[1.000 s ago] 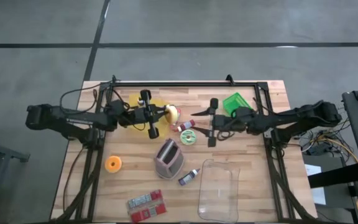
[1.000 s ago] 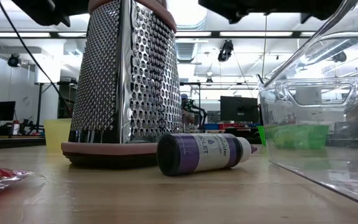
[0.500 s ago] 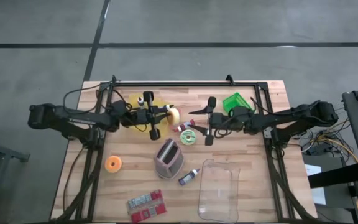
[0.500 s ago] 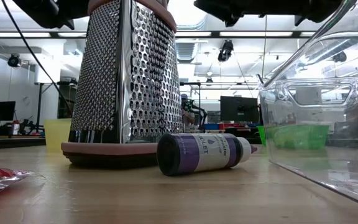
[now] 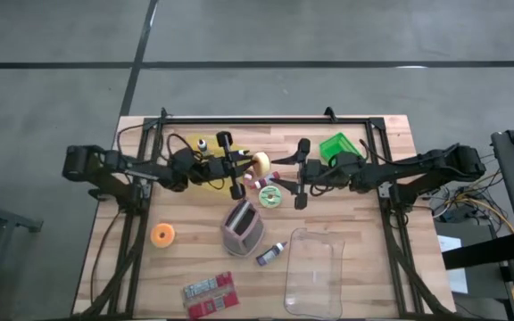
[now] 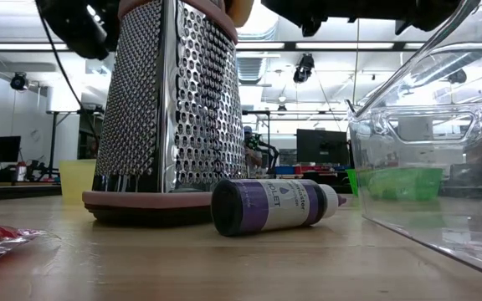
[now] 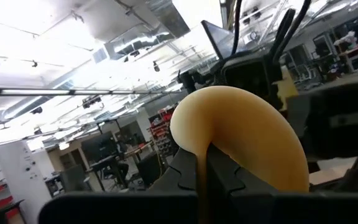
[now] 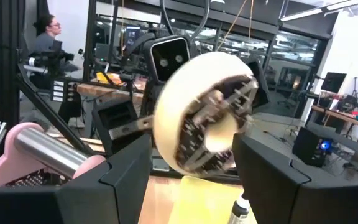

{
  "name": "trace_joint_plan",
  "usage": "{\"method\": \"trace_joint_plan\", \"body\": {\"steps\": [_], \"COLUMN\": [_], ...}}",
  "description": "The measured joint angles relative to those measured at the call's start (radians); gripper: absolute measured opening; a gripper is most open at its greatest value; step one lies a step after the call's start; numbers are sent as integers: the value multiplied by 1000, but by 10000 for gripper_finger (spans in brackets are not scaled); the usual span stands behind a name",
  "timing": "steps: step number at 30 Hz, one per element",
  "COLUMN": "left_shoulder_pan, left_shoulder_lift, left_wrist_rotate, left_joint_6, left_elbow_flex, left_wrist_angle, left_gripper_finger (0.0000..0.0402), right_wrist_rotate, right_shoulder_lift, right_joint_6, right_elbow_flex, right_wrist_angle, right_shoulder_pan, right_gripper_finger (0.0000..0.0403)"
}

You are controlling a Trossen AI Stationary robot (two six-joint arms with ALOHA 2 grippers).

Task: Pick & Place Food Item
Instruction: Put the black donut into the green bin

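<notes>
The food item (image 5: 260, 162) is a rounded, pale yellow piece with a dark brown, white-striped face (image 8: 207, 121). My left gripper (image 5: 242, 166) is shut on it above the table's middle, to the right of the yellow plate (image 5: 205, 164). My right gripper (image 5: 279, 174) is open and empty. It faces the food item from the right, with its fingertips just short of it. In the right wrist view the food item shows ahead, between my two spread fingers (image 8: 129, 177). My left gripper pinches the food item by its near edge (image 7: 199, 149) between the two fingers (image 7: 188, 177). The fingers come level from the table's left. The food item sticks out beyond the fingertips, lifted clear of the table and the plate.
A green ring-shaped item (image 5: 272, 196) and a small red item (image 5: 261, 181) lie below the grippers. A metal grater (image 5: 242, 227), a purple bottle (image 5: 270, 254) and a clear bin (image 5: 313, 272) stand nearer. A green box (image 5: 335, 145), an orange item (image 5: 162, 235) and a red packet (image 5: 210, 292) are also here.
My left gripper has carried the food item from over the yellow plate toward the table's right, closer to my right gripper, and has turned about its axis. The food item stays lifted. My right gripper has shifted slightly toward the left and stays open.
</notes>
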Motion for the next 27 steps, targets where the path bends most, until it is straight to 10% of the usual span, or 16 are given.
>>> {"method": "trace_joint_plan", "body": {"steps": [27], "left_shoulder_pan": [5], "left_shoulder_lift": [38], "left_wrist_rotate": [-15], "left_joint_6": [-24], "left_elbow_flex": [28], "left_wrist_angle": [10], "left_gripper_finger": [1], "right_wrist_rotate": [66], "right_shoulder_lift": [2], "right_joint_6": [91], "right_elbow_flex": [4], "right_wrist_angle": [0], "right_shoulder_pan": [0], "right_gripper_finger": [221]}}
